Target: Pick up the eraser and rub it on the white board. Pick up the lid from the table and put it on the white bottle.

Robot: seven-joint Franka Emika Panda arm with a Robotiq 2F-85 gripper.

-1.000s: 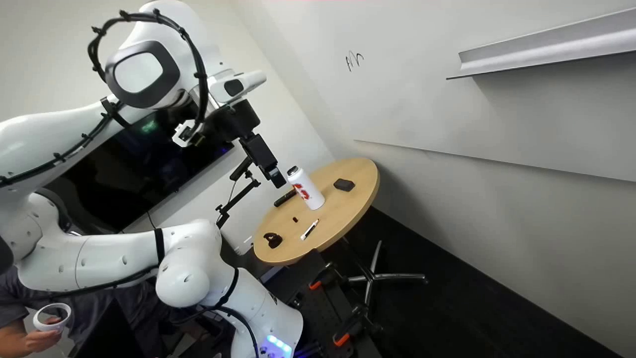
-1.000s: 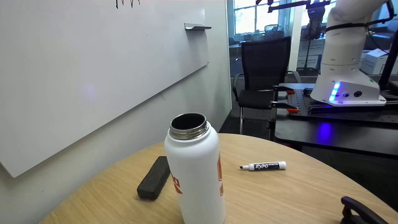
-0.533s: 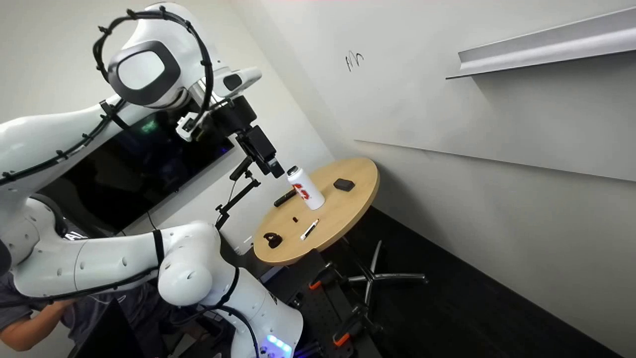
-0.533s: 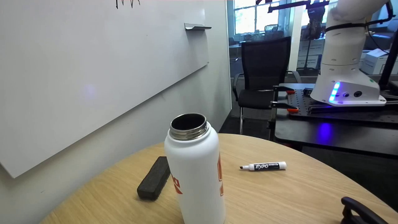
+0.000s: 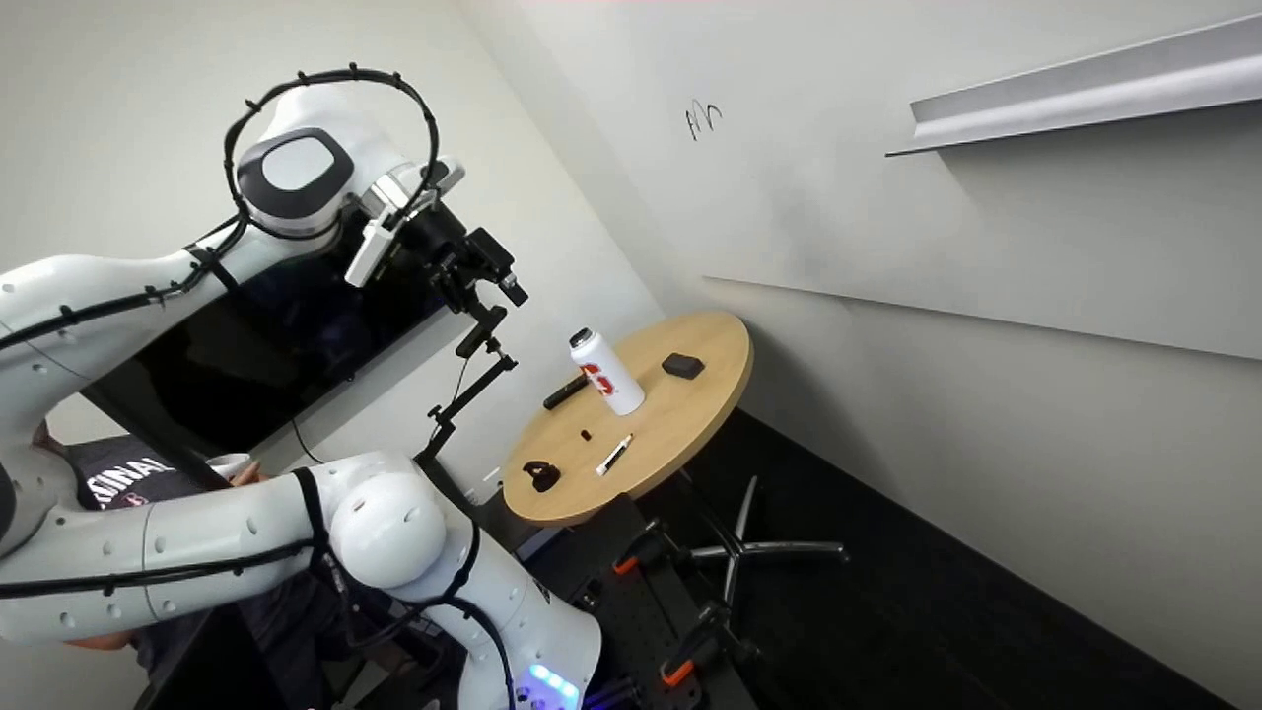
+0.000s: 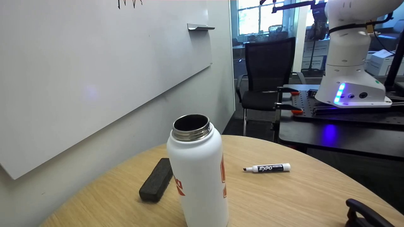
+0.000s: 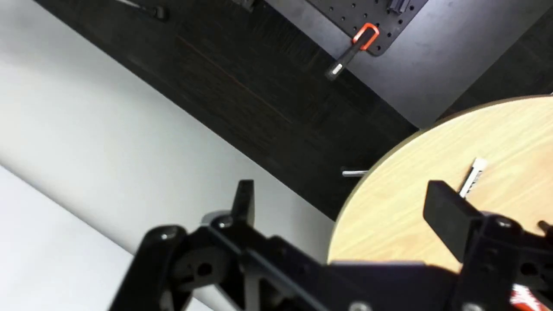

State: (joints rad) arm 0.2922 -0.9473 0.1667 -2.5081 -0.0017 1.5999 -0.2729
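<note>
My gripper (image 5: pixel 495 296) is open and empty, high in the air up and left of the white bottle in an exterior view. Its two fingers (image 7: pixel 340 185) are wide apart in the wrist view. The dark eraser (image 5: pixel 682 366) (image 6: pixel 156 181) lies on the round wooden table beside the white bottle (image 5: pixel 608 375) (image 6: pixel 199 176), which stands upright with an open metal neck. The lid (image 5: pixel 541 476) is black with a loop handle; part of it shows in an exterior view (image 6: pixel 366 214). The white board (image 5: pixel 838 197) (image 6: pixel 79 63) has dark scribbles. The eraser is not visible in the wrist view.
The round table (image 5: pixel 680 429) (image 7: pixel 389 203) also holds an uncapped marker (image 6: pixel 268 168) (image 7: pixel 473 176), a tiny dark cap (image 5: pixel 586 435) and a black bar (image 5: pixel 565 392). A metal shelf (image 5: pixel 1085 89) juts from the board. A black stand arm (image 5: pixel 473 390) is below the gripper.
The arm has moved up and left in an exterior view, carrying the gripper away from the bottle, and the gripper has turned. The things on the table have not moved.
</note>
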